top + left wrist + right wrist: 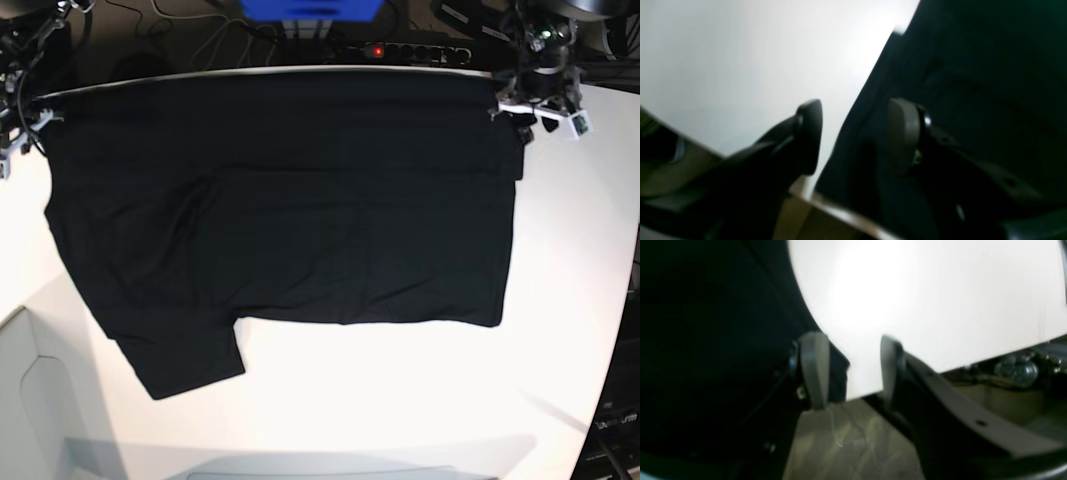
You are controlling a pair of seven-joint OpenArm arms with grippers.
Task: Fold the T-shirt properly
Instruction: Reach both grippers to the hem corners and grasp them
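The black T-shirt (280,210) lies flat on the white table (400,400), its long top edge along the table's far side and one sleeve (185,360) sticking out at the lower left. My left gripper (530,112) is at the shirt's top right corner. In the left wrist view the left gripper (855,136) stands open, astride the edge of the T-shirt (973,83). My right gripper (22,140) is at the top left corner. In the right wrist view the right gripper (850,368) is open, with the T-shirt (713,340) beside its left finger.
A power strip (400,50) with a red light, a blue box (310,10) and cables lie behind the table's far edge. The table edge and floor (846,440) show just under the right gripper. A grey panel (30,400) sits at the lower left.
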